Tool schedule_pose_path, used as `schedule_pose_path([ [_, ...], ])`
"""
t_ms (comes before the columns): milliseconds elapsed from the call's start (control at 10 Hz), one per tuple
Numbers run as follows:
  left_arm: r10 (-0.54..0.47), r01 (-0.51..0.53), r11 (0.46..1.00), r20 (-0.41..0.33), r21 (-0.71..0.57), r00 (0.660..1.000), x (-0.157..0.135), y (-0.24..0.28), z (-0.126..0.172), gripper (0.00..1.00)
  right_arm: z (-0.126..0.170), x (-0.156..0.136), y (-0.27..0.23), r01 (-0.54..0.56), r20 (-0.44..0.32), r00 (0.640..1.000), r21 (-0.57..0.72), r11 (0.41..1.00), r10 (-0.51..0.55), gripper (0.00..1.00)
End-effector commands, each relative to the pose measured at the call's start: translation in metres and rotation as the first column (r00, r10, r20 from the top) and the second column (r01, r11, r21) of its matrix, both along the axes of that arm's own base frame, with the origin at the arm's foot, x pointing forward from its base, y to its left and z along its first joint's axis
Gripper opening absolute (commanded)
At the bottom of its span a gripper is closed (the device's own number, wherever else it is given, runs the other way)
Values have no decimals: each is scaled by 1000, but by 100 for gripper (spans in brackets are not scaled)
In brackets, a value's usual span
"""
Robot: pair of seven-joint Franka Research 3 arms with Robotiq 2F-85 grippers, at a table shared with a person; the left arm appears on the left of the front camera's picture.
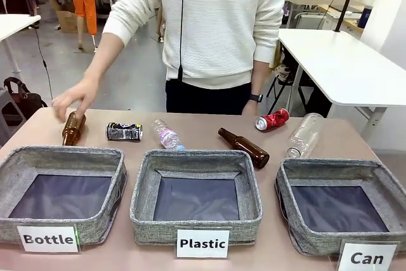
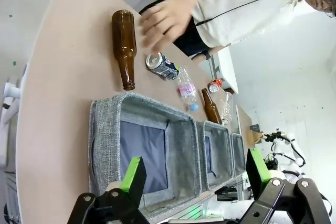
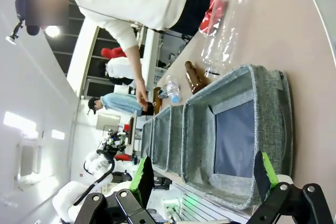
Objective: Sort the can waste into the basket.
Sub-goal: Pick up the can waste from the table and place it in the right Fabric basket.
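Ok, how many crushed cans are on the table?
2. The black-and-white can lies left, between a brown bottle and a small plastic bottle; the red can lies right, beside a clear bottle.

The red can is glossy metal (dented); the basket rough woven cloth.

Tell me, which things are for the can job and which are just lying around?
For the job: red can, black-and-white can, Can basket.
Just lying around: left brown bottle, middle brown bottle, small plastic bottle, big clear bottle, Plastic basket, Bottle basket.
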State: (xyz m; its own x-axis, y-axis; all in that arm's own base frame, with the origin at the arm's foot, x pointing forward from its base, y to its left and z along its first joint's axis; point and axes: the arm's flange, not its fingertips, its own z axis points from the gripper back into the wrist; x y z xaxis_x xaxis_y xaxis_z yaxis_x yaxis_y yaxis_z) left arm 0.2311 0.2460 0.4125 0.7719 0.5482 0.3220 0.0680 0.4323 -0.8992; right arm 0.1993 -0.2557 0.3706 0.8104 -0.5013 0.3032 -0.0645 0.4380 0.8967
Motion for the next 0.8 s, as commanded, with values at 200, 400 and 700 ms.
schedule_pose_path([
  [200,-2,2,1000,32,-3,999,1,2,0,100,30,13,37,-45,196,974,-324,945,113,100],
  [400,-2,2,1000,32,-3,999,1,2,0,100,72,45,92,-90,295,891,-630,771,346,100],
  [700,-2,2,1000,32,-3,999,1,2,0,100,105,101,172,-77,263,694,-899,432,670,100],
])
